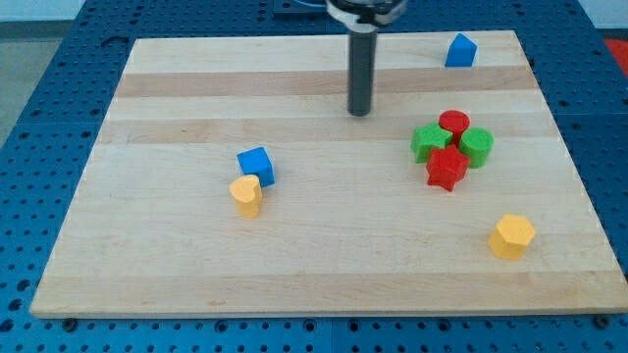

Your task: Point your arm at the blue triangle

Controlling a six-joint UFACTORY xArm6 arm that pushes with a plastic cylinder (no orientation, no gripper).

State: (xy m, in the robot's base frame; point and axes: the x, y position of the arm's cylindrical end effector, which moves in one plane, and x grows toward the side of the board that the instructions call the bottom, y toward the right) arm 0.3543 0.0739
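Note:
The blue triangle (pixel 459 50) sits near the view's top right corner of the wooden board (pixel 196 265). My tip (pixel 360 112) is on the board at top centre, well to the left of and a little below the blue triangle, not touching any block. A blue cube (pixel 256 165) lies left of centre, with a yellow block (pixel 246 194) touching its lower left side.
A tight cluster at the right holds a red cylinder (pixel 453 124), a green block (pixel 429 142), a green cylinder (pixel 477 146) and a red star-shaped block (pixel 446 169). A yellow hexagon (pixel 511 236) lies at the lower right.

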